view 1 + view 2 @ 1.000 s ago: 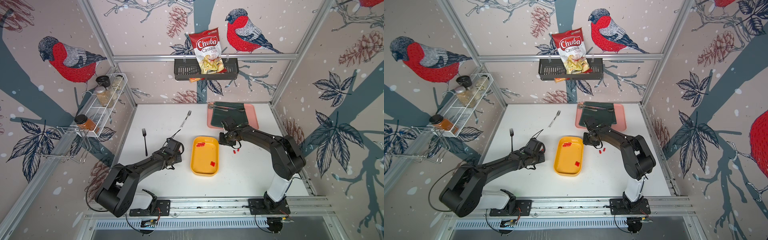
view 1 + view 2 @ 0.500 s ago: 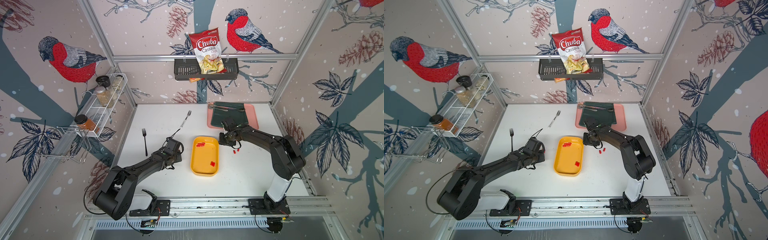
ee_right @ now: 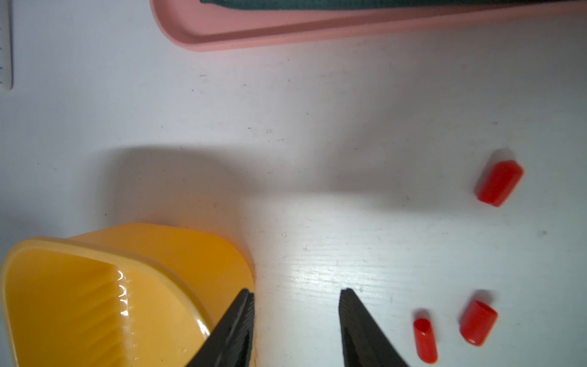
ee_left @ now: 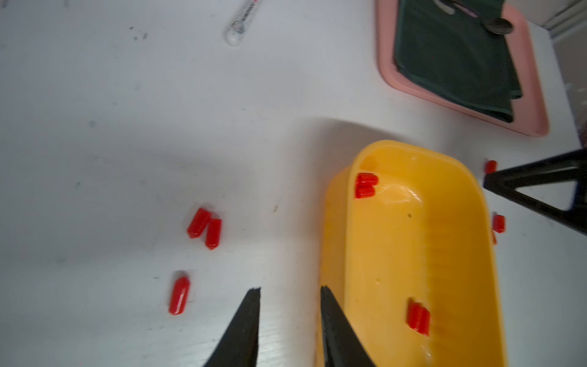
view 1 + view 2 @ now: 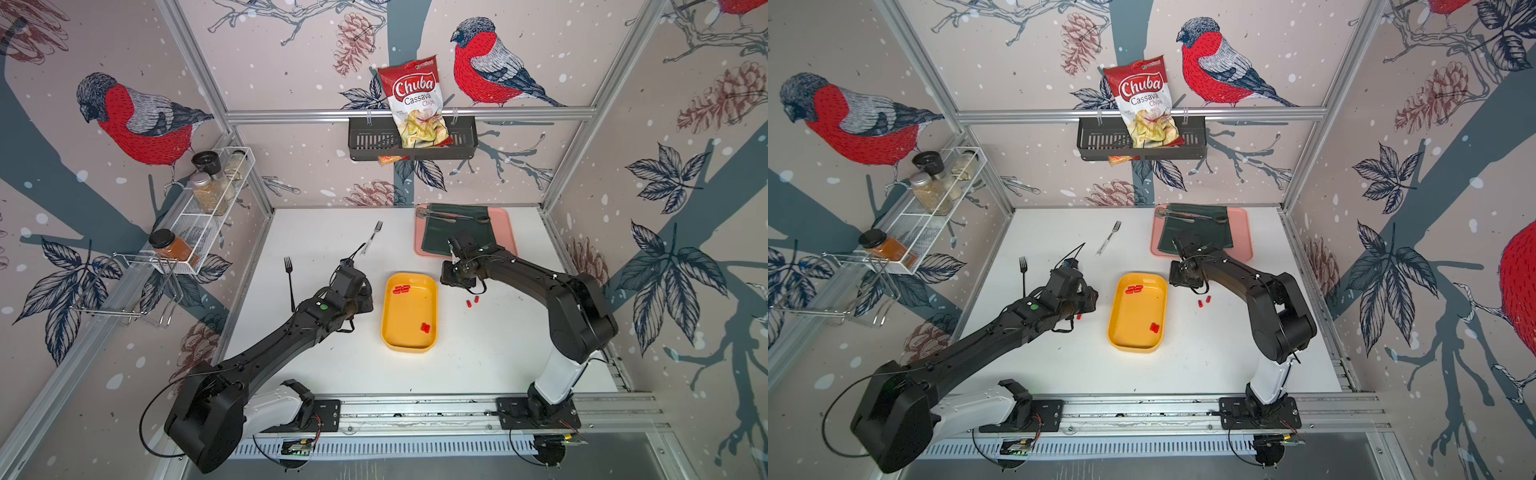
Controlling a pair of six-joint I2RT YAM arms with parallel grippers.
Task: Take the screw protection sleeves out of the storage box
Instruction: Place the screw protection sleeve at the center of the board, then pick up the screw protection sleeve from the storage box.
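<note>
The yellow-orange storage box [image 5: 409,309] lies mid-table, also in the wrist views [image 4: 397,254] [image 3: 79,302]. Red screw protection sleeves lie inside it at the far end [image 5: 401,289] [image 4: 365,185] and at the near right [image 5: 424,328] [image 4: 418,317]. Three sleeves lie on the table left of the box [image 4: 205,227] [image 4: 179,295]. Three more lie to its right [image 5: 472,301] [image 3: 498,182] [image 3: 478,322]. My left gripper [image 4: 289,289] is open and empty, raised over the table against the box's left wall. My right gripper [image 3: 297,290] is open and empty beside the box's far right corner.
A pink tray [image 5: 505,232] with a dark green cloth [image 5: 457,232] and spoons sits at the back right, close behind my right wrist. A black fork [image 5: 289,282] and a silver fork [image 5: 372,237] lie left of centre. A black wall basket [image 5: 411,143] holds a chips bag.
The left gripper has risen from the table left of the box. The right arm and the box stay where they were.
</note>
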